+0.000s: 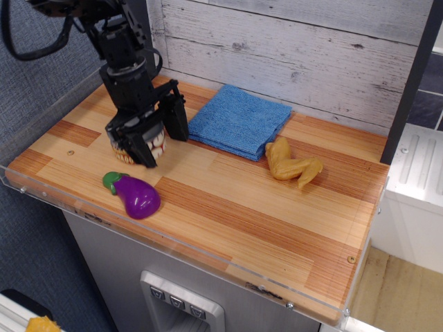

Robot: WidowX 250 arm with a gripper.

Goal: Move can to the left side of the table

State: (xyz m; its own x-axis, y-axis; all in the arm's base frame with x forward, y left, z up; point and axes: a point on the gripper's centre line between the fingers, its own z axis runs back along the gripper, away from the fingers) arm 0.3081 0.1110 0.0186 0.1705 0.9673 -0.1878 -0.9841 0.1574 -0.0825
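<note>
The can (138, 148) sits low over the left part of the wooden table (235, 207); only its cream and red lower side shows between the black fingers. My gripper (156, 136) is open around the can, with one finger (144, 151) in front and one behind at the right. The arm hides the can's lid. I cannot tell whether the can touches the tabletop.
A purple toy eggplant (134, 194) with a green cap lies just in front of the can near the front edge. A folded blue cloth (240, 120) lies at the back middle. A yellow toy chicken piece (291, 165) lies right of centre. A white plank wall stands behind.
</note>
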